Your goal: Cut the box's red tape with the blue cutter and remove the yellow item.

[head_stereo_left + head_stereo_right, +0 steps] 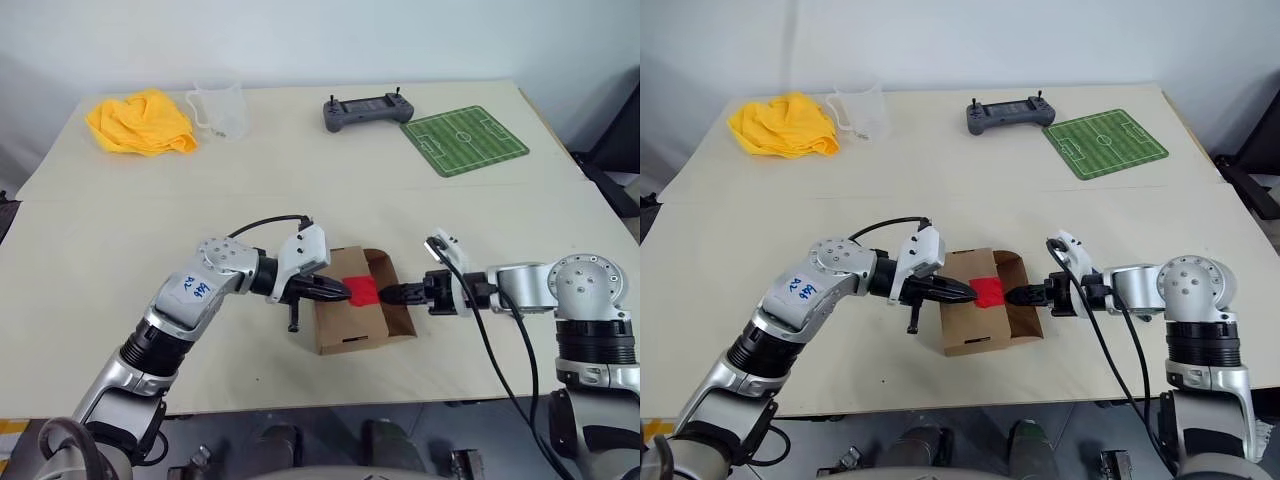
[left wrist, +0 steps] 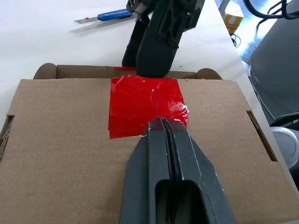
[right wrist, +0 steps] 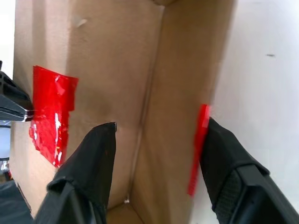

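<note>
Near the lower middle of the left eye view, the box (image 1: 352,312) lies flat on the pale table (image 1: 300,170), its lid flap down and the red tape (image 1: 362,291) on its top face beside the right-hand edge. From the left, the left gripper (image 1: 340,291) reaches in with its fingers pressed together, and the left wrist view puts their tip on the near edge of the tape. From the right comes the right gripper (image 1: 392,295), its fingers part-spread. In the right wrist view one finger sits over the lid and the other outside the front wall, where a strip of red runs down the cardboard. I cannot tell whether they have bitten on the wall yet.

At the top of the left wrist view the blue cutter (image 2: 106,16) lies on the table beyond the box, held by neither hand. The tape looks parted at the lid's edge, so lifting the flap is probably the step in hand.

Cardboard this thin should be light and fairly stiff, but it will slide on the smooth table and buckle if squeezed hard. The best hold is the free lid edge near the tape, with the other hand pinning the box down.
</note>
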